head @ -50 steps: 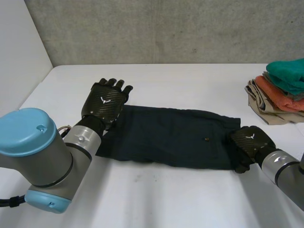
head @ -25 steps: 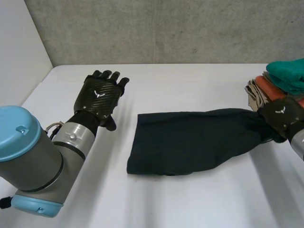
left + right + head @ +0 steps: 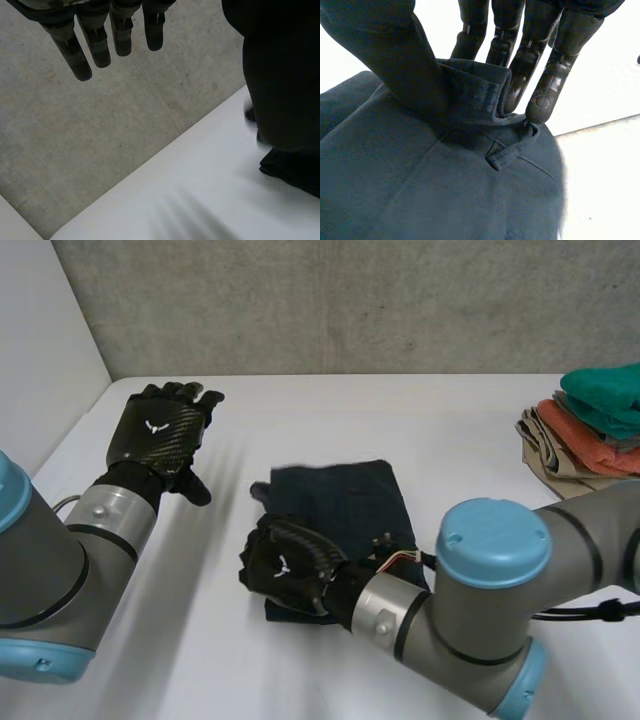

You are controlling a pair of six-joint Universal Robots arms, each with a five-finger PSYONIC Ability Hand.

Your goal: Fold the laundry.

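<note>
At centre of white table: dark navy fabric garment laid folded. Its near edge pinched by right hand, thumb against fingers. Left hand held apart, fingers straight, nothing gripped. At right table edge, folded stack of green, orange, beige cloths noted.

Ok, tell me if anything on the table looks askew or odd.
The dark garment lies folded over, but its edge pinched in the right hand is bunched and rolled, not flat. The left hand hovers open, off the cloth. Nothing else stands out.
</note>
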